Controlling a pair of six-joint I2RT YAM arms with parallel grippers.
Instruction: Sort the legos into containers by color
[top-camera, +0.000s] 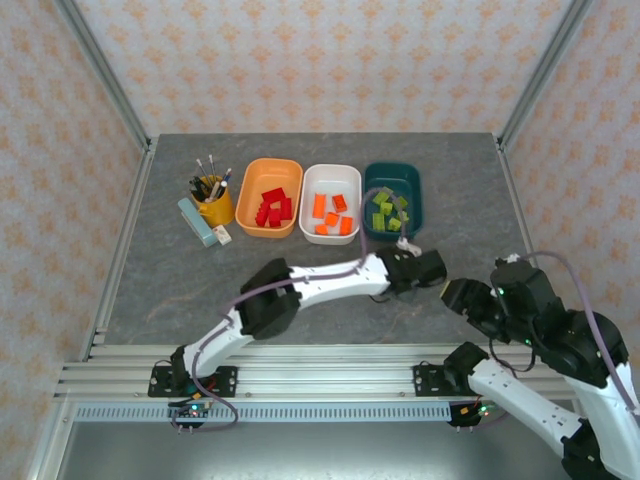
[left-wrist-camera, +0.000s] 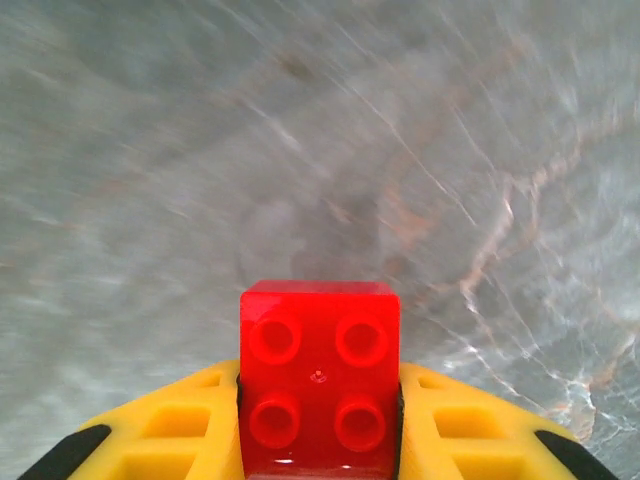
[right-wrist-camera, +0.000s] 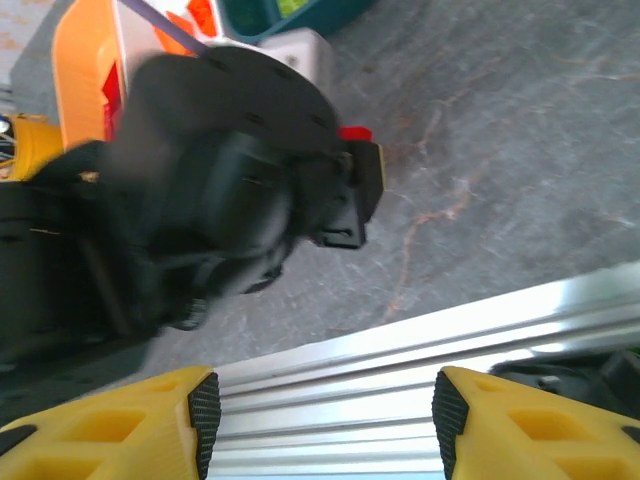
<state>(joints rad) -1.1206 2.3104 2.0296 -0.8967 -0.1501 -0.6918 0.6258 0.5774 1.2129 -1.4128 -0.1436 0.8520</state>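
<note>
A small red four-stud plastic brick (left-wrist-camera: 318, 330) is recorded pinched between the yellow fingers (left-wrist-camera: 180, 430) of the left gripper (left-wrist-camera: 320, 385), at the lower centre of the left wrist view, with the grey marbled tabletop (left-wrist-camera: 450, 150) blurred behind it. In the top view, just above centre, a shallow orange plastic tub (top-camera: 270, 172) is noted holding red bricks (top-camera: 274, 207); the white tub (top-camera: 330, 180) to its right holds orange bricks (top-camera: 332, 215), and the dark teal tub (top-camera: 395, 175) further right holds lime green bricks (top-camera: 388, 212). The right gripper (right-wrist-camera: 322, 410) is seen with its fingers spread apart along the bottom edge of the right wrist view, over the aluminium rail (right-wrist-camera: 400, 340).
</note>
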